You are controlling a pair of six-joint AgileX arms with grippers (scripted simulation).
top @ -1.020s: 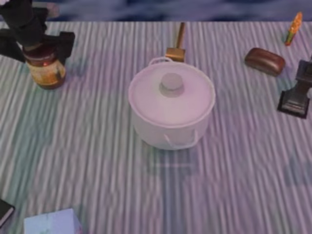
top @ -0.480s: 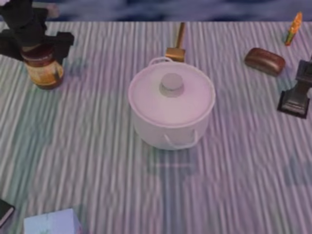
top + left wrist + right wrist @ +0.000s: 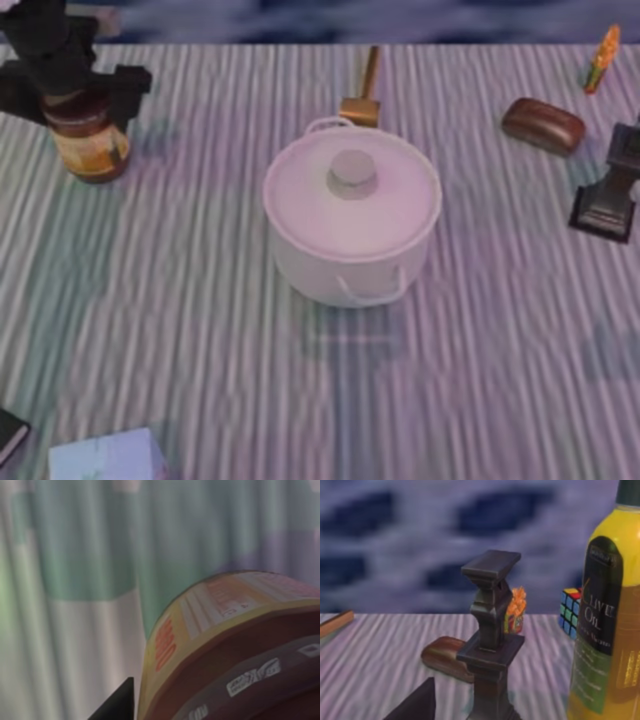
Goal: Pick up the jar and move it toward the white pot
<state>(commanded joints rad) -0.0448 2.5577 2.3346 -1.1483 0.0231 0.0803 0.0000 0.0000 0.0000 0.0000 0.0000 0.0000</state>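
Leftmost | left gripper (image 3: 72, 88) clamped on the jar (image 3: 90, 140), jar pinched between the jaws at its lid, off the table (image 3: 200, 350) | well right of those jaws: the white pot (image 3: 352, 222) | right gripper: unseen

Top view high above the table (image 3: 200, 330); left wrist view close on the jar (image 3: 235, 650); right wrist view low, level.
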